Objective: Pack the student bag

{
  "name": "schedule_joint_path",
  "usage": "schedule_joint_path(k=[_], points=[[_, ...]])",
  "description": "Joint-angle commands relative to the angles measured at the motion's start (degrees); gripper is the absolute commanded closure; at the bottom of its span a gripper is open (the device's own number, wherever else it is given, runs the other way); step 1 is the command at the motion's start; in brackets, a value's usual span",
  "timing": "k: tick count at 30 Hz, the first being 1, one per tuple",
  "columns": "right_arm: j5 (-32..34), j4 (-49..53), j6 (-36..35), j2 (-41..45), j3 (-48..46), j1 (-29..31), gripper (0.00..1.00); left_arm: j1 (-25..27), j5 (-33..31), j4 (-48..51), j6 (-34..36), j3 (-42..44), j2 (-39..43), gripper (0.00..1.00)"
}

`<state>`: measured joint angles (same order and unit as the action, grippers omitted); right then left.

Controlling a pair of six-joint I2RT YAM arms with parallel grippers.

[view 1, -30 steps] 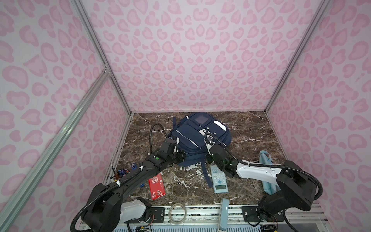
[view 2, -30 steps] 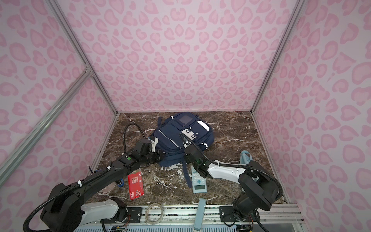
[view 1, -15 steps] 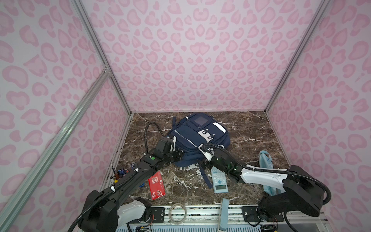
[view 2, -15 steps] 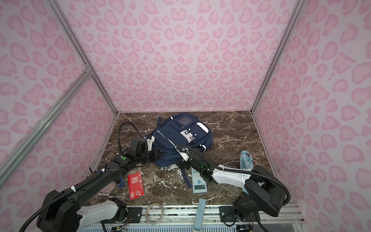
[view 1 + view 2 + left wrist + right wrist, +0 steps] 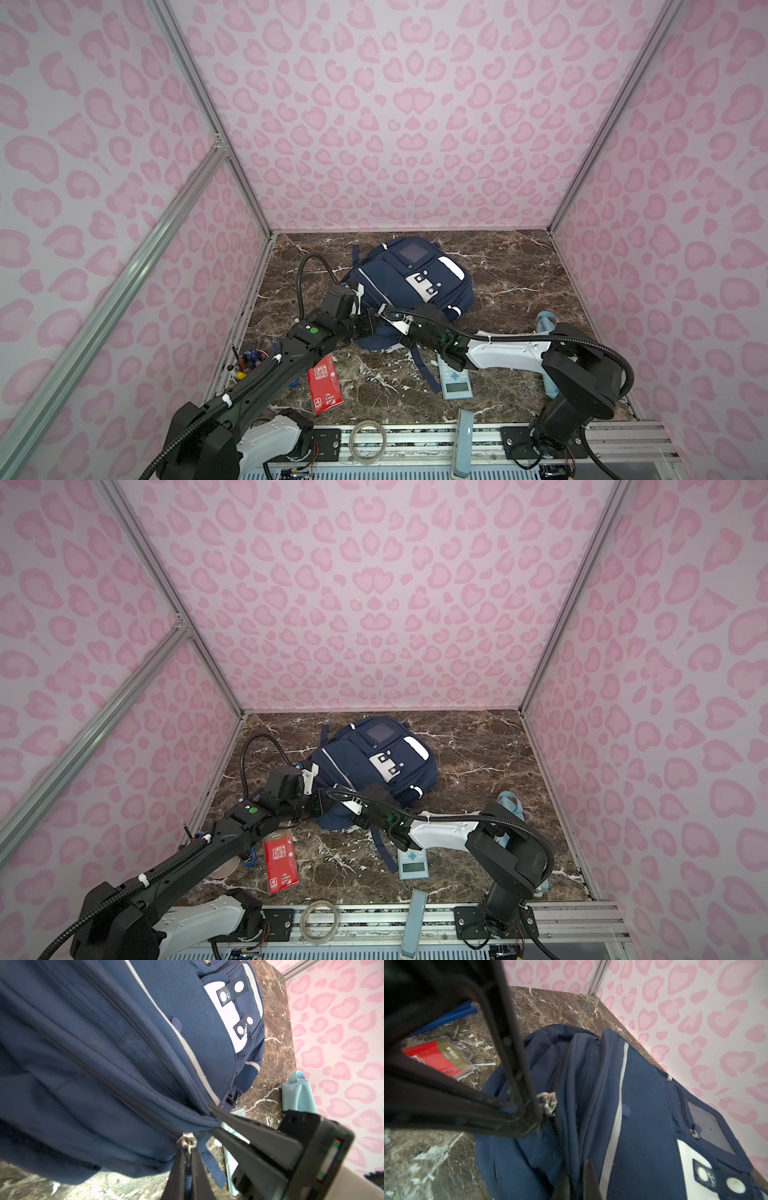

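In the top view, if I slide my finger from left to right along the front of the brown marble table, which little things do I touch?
Cup of pens → red box → light-blue gadget with a screen → light-blue pouch.

Left end effector (image 5: 188,1152) closed, right end effector (image 5: 576,1176) partly open.

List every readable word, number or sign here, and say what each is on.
"M&G": gold band of the red case; print beside it blurred.
"4": that case's corner, in both top views; its white label is too small.
"+": the pale blue gadget.
Backpack: no text.
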<state>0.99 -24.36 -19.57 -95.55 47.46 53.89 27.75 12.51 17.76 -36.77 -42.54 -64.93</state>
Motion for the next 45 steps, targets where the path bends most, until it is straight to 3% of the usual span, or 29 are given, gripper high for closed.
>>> schedule_joint_path(k=[1, 7, 13, 19, 23, 24, 25, 28, 32, 34, 37, 41, 45], points=[[0.4, 5.3, -2.7, 1.5, -1.6, -1.8, 1.0, -2.4, -9.0, 3.6, 2.5, 0.1, -0.4, 0.97], [-10.1, 9.9, -6.6, 5.0, -2.4, -6.3, 1.0, -7.3, -18.6, 0.4, 4.0, -0.1, -2.4, 0.97], [-19.2, 11.5, -9.0, 6.0, -2.1, -15.5, 1.0, -10.5, -15.0, -1.4, 5.1, -0.2, -3.6, 0.97], [-20.9, 15.6, -8.6, 3.7, 1.6, -22.2, 1.0, -10.2, -10.8, 0.5, 4.0, 3.3, 2.1, 0.97], [-13.1, 10.7, -4.7, 3.9, 0.6, -24.5, 1.0, -6.1, -8.2, 0.4, 0.8, 4.8, 5.1, 0.97], [-11.2, 10.9, -3.3, 4.1, 1.1, -24.7, 0.96, -4.6, -7.6, -0.8, -0.7, 5.4, 5.5, 0.97], [-12.3, 12.3, -2.6, 4.7, 1.9, -24.9, 0.84, -2.6, -6.7, -2.7, -2.4, 5.8, 5.7, 0.97], [-9.9, 14.9, 2.6, 6.8, 3.6, -23.7, 0.64, 1.5, -6.5, -4.8, -4.7, 4.9, 4.4, 0.97], [-6.1, 16.0, 7.5, 12.8, 0.1, -19.7, 0.55, 4.0, -4.3, -7.1, -6.1, 3.1, 2.5, 0.97], [-3.5, 14.5, 7.5, 16.1, -3.6, -15.4, 0.48, 6.2, -4.9, -7.0, -6.4, 1.6, 1.6, 0.97], [-0.7, 11.8, 6.2, 18.1, -7.0, -8.0, 0.29, 8.1, -4.4, -7.8, -7.0, 0.7, 0.7, 0.97], [0.9, 2.9, 2.5, 16.1, -9.7, -0.7, 0.29, 8.5, -2.9, -9.4, -7.8, 0.7, -0.9, 0.97], [2.0, 0.5, 0.3, 9.0, -6.2, 2.8, 0.33, 9.1, -2.4, -10.3, -8.7, 1.2, -0.8, 0.97]])
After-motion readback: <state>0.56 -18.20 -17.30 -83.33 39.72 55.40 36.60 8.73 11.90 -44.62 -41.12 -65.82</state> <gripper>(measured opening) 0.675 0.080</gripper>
